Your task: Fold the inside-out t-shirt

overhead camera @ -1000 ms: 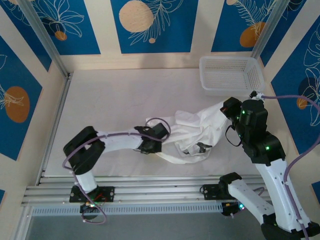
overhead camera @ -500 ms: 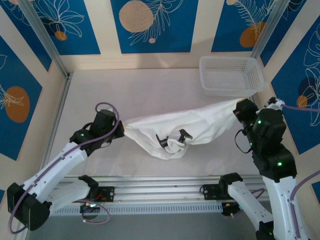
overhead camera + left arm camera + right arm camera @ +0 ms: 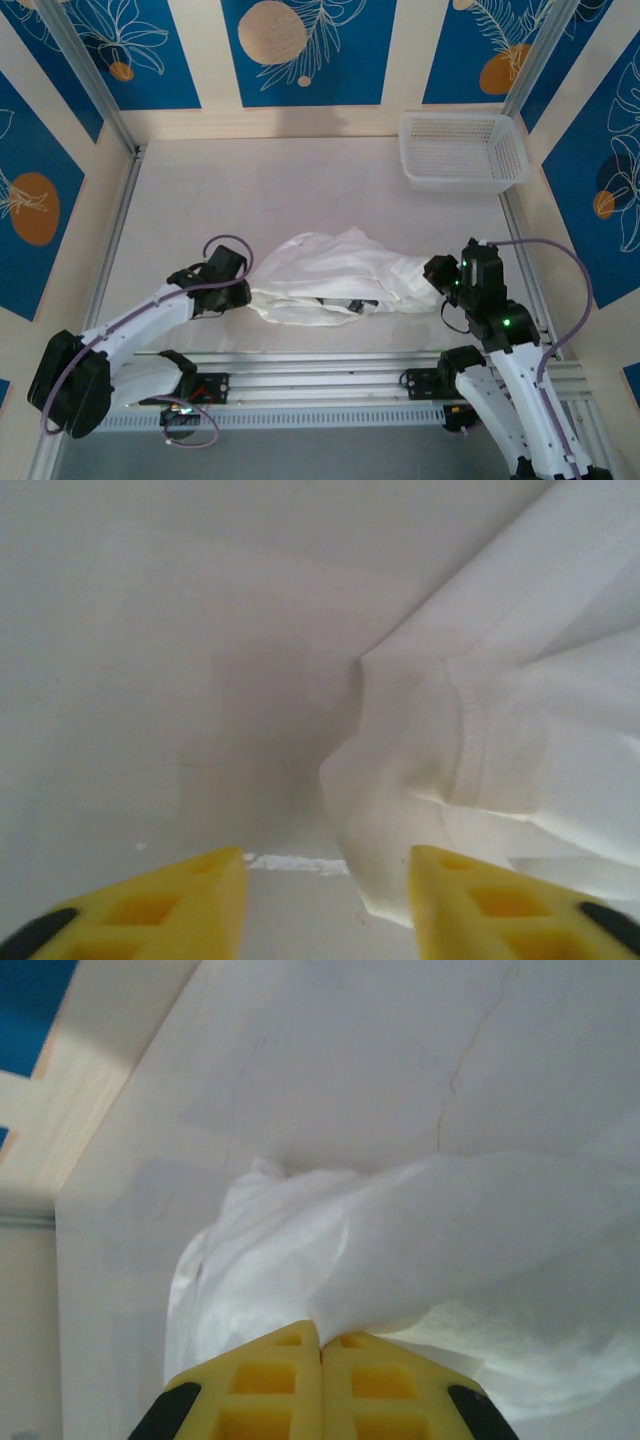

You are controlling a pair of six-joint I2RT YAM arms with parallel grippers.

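Left jaws: the left gripper (image 3: 325, 865) stands open, its two yellow fingers (image 3: 170, 910) set apart with bare table between them, and nothing is pinched in the gap.
Left jaws, what they touch: a stitched hem (image 3: 470, 740) of the t-shirt (image 3: 520, 730) hangs down just ahead of the right-hand finger. From the wrist camera I cannot tell whether cloth and finger actually meet.
Right jaws: the right gripper (image 3: 320, 1325) is closed, fingertips pressed flat together, with a bunch of white fabric (image 3: 450, 1230) caught at the tips.
Right jaws, what they hold: the right-hand end of the t-shirt, which fans out from the pinch and away over the table.
Left gripper, place: seen from above, it (image 3: 245, 292) sits low at the shirt's left end, just beside the cloth, with the arm stretched out from the near left corner.
Right gripper, place: seen from above, it (image 3: 437, 272) is at the shirt's right end, with the arm bent up over the near right side.
T-shirt, place: it (image 3: 340, 275) lies crumpled in a long band across the near middle of the table (image 3: 250, 190), running between the two grippers. It is wrinkled and bunched, not flat.
T-shirt, detail: small dark marks (image 3: 350, 303) show along its near edge.
Basket: the white mesh basket (image 3: 460, 182) sits at the far right corner, well apart from the shirt.
Rails: metal rails (image 3: 320, 375) run along the near edge, just in front of the shirt.
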